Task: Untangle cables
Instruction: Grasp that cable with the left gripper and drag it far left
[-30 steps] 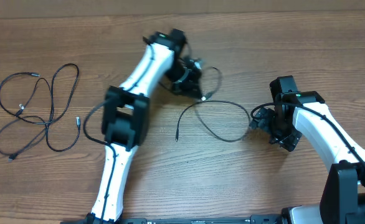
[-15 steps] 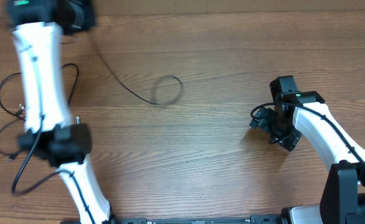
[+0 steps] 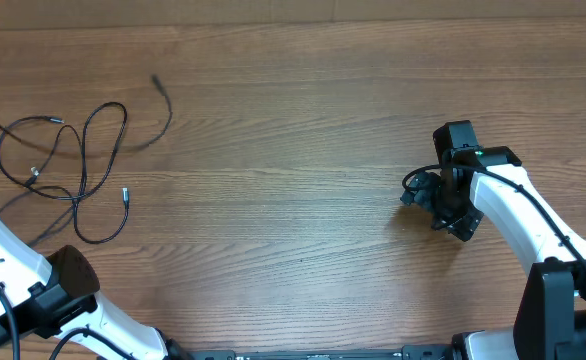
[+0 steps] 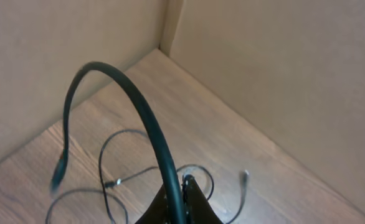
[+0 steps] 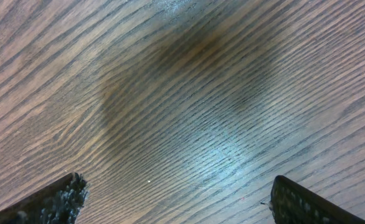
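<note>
Wood-grain surface [image 3: 303,150] throughout, with plain cardboard walls [image 4: 276,74] closing off the corner in the left wrist view. Loose cables [image 3: 73,165] sprawled at upper left of the overhead frame, looped over each other, small silver plugs at the ends. Left tool [image 4: 181,210] low at bottom centre of its own view, seemingly pinched on 1 held cable [image 4: 142,106], arched high above the pile and drooping to a free end at left; probably also the blurred streak [image 3: 159,108] up and right of the pile in the overhead. Right tool [image 5: 177,202] at mid right of the overhead, well apart from every cord, 2 fingers [image 5: 50,200] spread wide with only bare wood between. Judging by that springy arch: light, thin, flexible yet holding some curl, slick-jacketed, prone to whip about and snag on neighbouring loops. Best taken near a plug or on a free stretch away from crossings, then drawn out slowly.
</note>
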Robot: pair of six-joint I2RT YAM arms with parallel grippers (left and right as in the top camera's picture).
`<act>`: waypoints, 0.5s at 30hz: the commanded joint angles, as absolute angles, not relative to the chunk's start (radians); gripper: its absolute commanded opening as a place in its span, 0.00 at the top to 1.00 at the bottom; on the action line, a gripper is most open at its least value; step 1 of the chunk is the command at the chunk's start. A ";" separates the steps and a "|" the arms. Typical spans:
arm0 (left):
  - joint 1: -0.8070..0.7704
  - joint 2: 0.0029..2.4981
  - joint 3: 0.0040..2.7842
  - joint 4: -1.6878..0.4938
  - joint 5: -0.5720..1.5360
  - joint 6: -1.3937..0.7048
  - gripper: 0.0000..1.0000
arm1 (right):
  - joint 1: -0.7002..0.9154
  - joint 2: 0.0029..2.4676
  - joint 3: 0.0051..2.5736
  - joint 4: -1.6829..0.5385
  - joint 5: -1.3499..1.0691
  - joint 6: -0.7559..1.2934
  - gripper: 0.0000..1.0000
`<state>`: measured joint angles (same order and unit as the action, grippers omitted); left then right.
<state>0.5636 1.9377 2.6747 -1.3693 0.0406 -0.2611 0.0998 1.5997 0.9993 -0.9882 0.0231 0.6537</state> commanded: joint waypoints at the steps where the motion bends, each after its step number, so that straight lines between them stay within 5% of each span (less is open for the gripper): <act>1: 0.546 1.957 2.670 -1.377 0.052 -0.278 0.96 | 0.100 1.580 1.000 -0.986 0.020 0.654 0.07; 15: 0.528 2.000 2.669 -1.391 0.037 -0.276 0.90 | 0.100 1.580 1.000 -0.997 0.021 0.654 0.07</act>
<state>0.5304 1.9945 2.6709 -1.3918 0.0402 -0.2634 0.0998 1.5997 0.9993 -0.9966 0.0227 0.6540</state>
